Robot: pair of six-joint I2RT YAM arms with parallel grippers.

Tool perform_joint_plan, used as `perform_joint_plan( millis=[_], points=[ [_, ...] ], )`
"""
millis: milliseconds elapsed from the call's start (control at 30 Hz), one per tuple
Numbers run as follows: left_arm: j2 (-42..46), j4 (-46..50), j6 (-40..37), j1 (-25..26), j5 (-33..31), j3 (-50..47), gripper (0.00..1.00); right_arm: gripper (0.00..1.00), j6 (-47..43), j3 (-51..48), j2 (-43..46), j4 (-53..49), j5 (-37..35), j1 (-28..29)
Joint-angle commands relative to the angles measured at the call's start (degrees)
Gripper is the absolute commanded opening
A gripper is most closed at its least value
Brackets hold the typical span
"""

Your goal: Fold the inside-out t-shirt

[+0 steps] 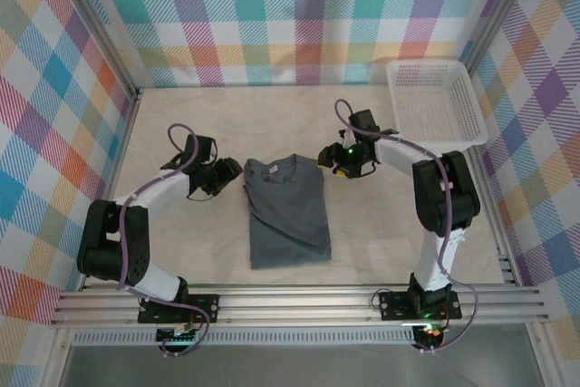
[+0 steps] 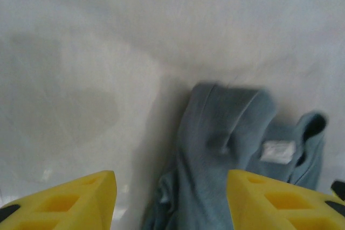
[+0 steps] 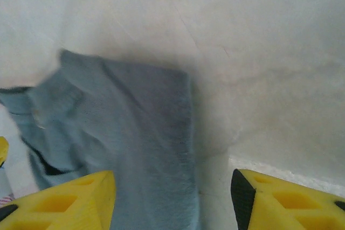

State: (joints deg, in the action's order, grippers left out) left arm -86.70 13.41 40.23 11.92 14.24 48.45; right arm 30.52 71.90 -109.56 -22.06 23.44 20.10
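On the pale table, walled in by bright checked panels, the left arm bends in from the near edge. Its left hand sits low just beside the far left corner of the inside-out t-shirt. In the left wrist view its yellow fingers stand well apart with nothing pinched between them, and the shirt's rumpled shoulder lies on the table ahead of the gap. A small white label shows at the neckline. The slate-grey shirt lies flat in the middle of the table between the two arms. It is folded into a narrow upright oblong, with the collar at the far end and the hem toward the arm bases. At its far right corner is the right hand, a green light glowing on the wrist behind it. The right wrist view shows its yellow fingers also spread wide and gripping nothing, with a folded edge of grey cloth on the table ahead of them. A white mesh basket stands well apart in the far right corner.
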Motion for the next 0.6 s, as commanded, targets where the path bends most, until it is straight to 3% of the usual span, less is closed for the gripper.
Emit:
perform_joint_plan(
  millis=[0, 300, 567],
  points=[
    [-1.5, -2.3, -3.2, 2.9, 2.0, -0.8, 0.57, 0.59, -2.7, 1.0, -3.5, 2.3, 1.8, 1.4],
    [-11.3, -12.5, 1.4, 4.2, 5.6, 2.4, 0.57, 0.55, 0.4, 5.7, -11.0, 5.2, 5.6, 5.5],
    [-17.1, -20.5, 7.0, 5.1, 8.9, 4.3, 0.55, 0.45, 0.7, 6.1, -11.2, 4.6, 7.0, 6.2]
  ],
)
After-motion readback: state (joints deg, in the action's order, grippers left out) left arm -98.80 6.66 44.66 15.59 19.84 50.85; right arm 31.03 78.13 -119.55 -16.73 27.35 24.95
